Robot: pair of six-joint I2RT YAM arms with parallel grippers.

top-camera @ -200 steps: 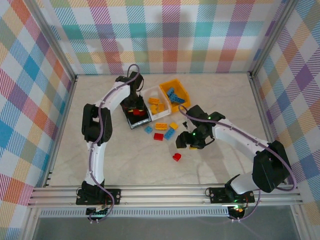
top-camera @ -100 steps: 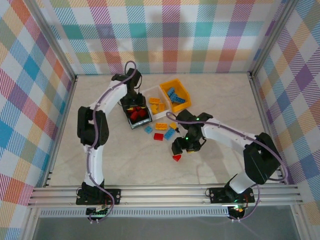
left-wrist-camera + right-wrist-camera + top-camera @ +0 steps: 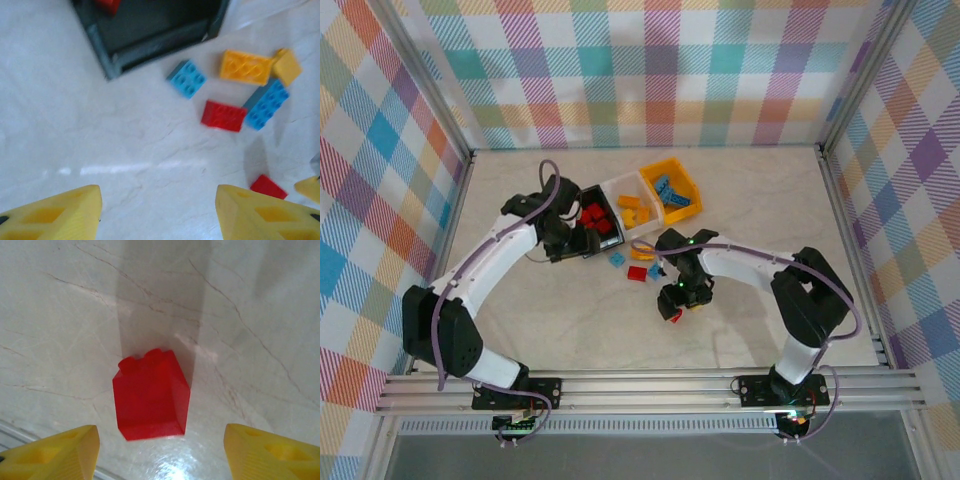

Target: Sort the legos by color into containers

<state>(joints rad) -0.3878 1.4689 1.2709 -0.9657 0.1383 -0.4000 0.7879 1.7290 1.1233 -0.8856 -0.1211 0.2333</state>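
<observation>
Right gripper (image 3: pixel 160 440): fingers apart, red brick (image 3: pixel 150 397) between them, untouched.
Left gripper (image 3: pixel 157 210): fingers apart, holding nothing.
Watch out: your squeeze may push the red brick away.

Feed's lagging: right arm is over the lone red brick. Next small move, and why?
Probably lower the right fingers around the red brick and close: they stand open, the brick is centred between them, and it lies free on the table.
</observation>
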